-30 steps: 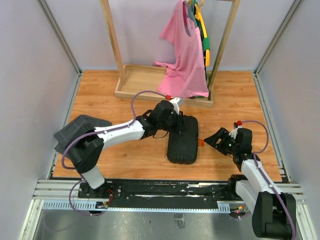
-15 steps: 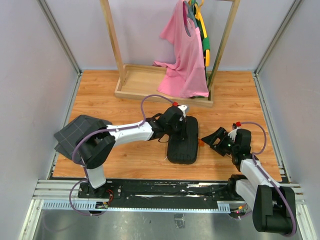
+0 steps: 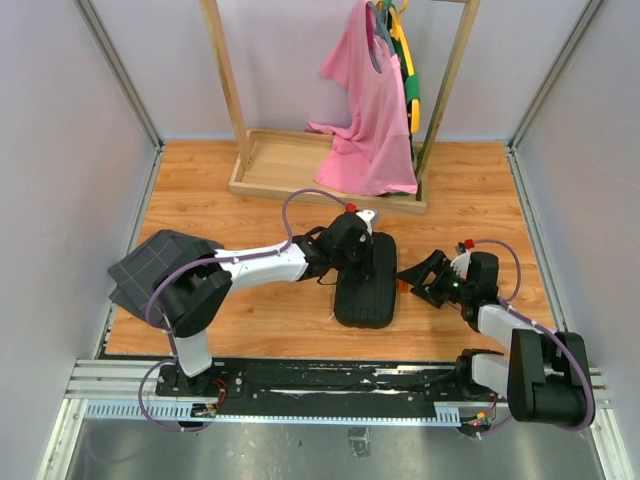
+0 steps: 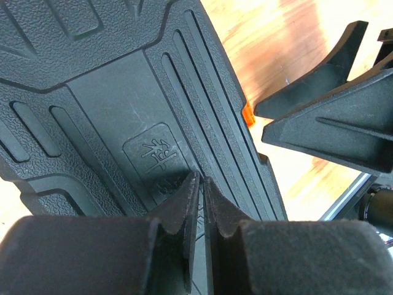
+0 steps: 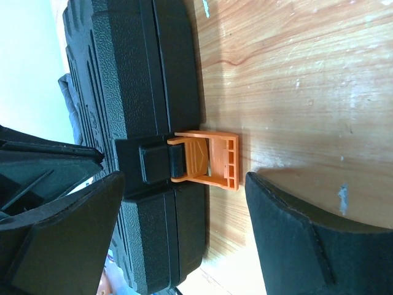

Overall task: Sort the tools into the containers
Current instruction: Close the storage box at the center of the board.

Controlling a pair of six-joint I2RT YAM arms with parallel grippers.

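The left arm [image 3: 260,265] stretches low across to the black tool case [image 3: 365,290], its left tool [image 4: 199,184] all but closed, empty, tips right at the ribbed lid. The right tool [image 3: 414,282] gapes wide, holding nothing, facing the orange latch [image 5: 209,160]. The shut case lies flat mid-tabletop [image 3: 250,200], its long axis running near to far, latch pointing right.

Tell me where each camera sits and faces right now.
Top external: above and behind the robot, looking down at the table; left arm and right arm show.
Left wrist: close over the tool case lid; left jaws nearly shut at bottom, right jaws beyond.
Right wrist: low over the table, facing the case's side; right jaws, open, flank the orange latch.
Shared: both wrist views show case and latch.
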